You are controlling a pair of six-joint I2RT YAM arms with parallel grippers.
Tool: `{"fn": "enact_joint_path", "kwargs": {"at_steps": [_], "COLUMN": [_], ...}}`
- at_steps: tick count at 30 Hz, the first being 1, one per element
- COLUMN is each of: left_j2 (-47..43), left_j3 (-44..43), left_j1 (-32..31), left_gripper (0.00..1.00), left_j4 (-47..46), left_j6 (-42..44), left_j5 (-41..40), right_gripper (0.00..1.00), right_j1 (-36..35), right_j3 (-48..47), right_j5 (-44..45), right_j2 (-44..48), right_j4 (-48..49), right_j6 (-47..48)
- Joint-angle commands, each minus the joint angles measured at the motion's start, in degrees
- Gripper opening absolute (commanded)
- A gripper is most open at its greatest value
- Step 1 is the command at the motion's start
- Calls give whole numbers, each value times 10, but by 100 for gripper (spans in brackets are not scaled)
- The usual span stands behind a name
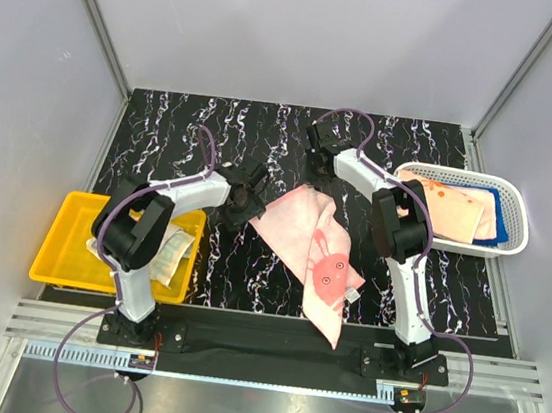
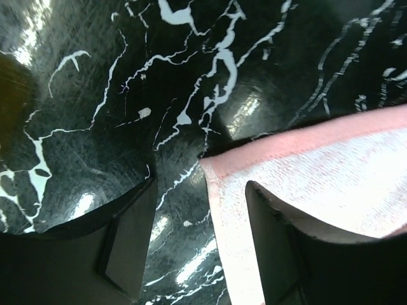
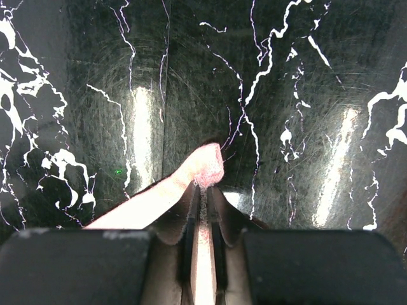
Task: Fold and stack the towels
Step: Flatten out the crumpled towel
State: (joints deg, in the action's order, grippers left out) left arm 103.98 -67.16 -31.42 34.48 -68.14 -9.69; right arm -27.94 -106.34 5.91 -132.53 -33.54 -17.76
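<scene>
A pale pink towel [image 1: 311, 246] with a rabbit print lies rumpled in the middle of the black marble table, its near end hanging over the front edge. My right gripper [image 1: 320, 162] is shut on the towel's far corner [image 3: 205, 166], and pink cloth is pinched between its fingers [image 3: 205, 190]. My left gripper [image 1: 247, 195] stands open at the towel's left corner [image 2: 318, 171]. The cloth edge lies between the spread fingers, partly under the right fingertip [image 2: 273, 241]. More towels sit in the white basket, a salmon one [image 1: 452, 210] over a blue one [image 1: 497, 209].
The white mesh basket [image 1: 518, 201] stands at the right edge of the table. A yellow bin [image 1: 75, 242] sits at the front left with a beige cloth [image 1: 172, 252] inside. Grey walls enclose the table on three sides.
</scene>
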Motion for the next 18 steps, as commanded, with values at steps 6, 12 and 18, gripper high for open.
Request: {"fn": "enact_joint_path", "kwargs": {"at_steps": [6,12,18], "left_j2": [45,65,72], "left_j3": [-20,-39,-71], "left_j1": [-4,-3,-2], "left_gripper": [49,13,0], "left_j4": [-42,-14,23], "left_j6": [-41,-39,17], "left_j5": [20,-1,-41], "right_gripper": [17,25,44], "right_j1": [0,7,16], "right_j3": [17,25,20], "right_j5": [-18,-26,-49], "right_j2": [31,46,42], "right_j4": [15,28,40], "right_j6": [-3,4,23]}}
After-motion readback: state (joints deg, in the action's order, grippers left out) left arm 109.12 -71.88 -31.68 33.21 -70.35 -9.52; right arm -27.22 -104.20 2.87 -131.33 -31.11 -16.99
